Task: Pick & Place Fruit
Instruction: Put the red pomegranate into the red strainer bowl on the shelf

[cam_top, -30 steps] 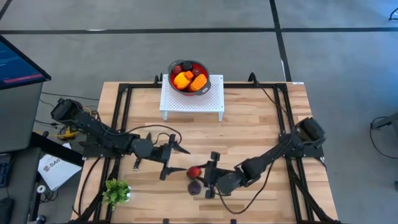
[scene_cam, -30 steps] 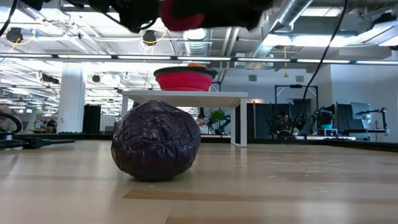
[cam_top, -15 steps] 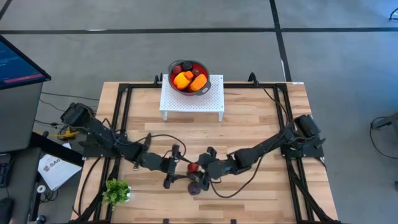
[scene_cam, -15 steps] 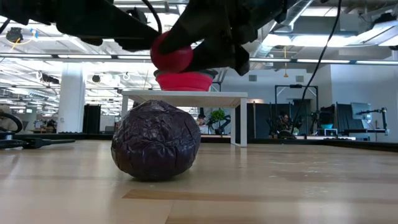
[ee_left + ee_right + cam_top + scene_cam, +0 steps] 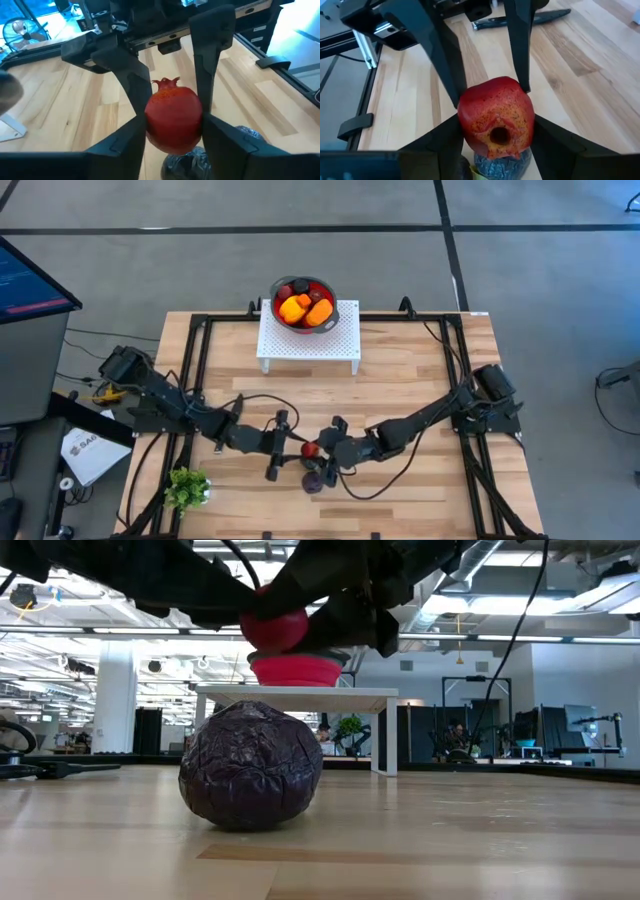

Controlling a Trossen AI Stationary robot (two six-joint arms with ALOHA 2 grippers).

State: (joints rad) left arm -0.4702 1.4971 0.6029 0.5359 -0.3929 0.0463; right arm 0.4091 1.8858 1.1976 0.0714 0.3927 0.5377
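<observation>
A red pomegranate-like fruit hangs in the air between both grippers, above a dark maroon-purple fruit that rests on the table. My left gripper reaches it from the table's left, my right gripper from the right. Both are shut on it. The fruit's crown end faces my right arm. The red bowl at the far side holds orange, red and dark fruits. My left gripper pinches the red fruit's two sides between its fingers. It comes in level from the table's left, and the fruit is lifted clear. My right gripper pinches the same fruit by its sides near the crown end, between its fingers. It comes in slanting down from the table's right. The fruit stays clear of the table, above the purple fruit.
The bowl stands on a white perforated stand at the table's far middle. A leafy green sprig sits at the near left corner. A dark tool lies on the wood on the left arm's side. Black rails edge the table.
My left gripper has come down until its fingers stand on either side of the red fruit. My right gripper, carrying the fruit, has stretched toward the table's left and come down a little. The purple fruit has stayed put.
</observation>
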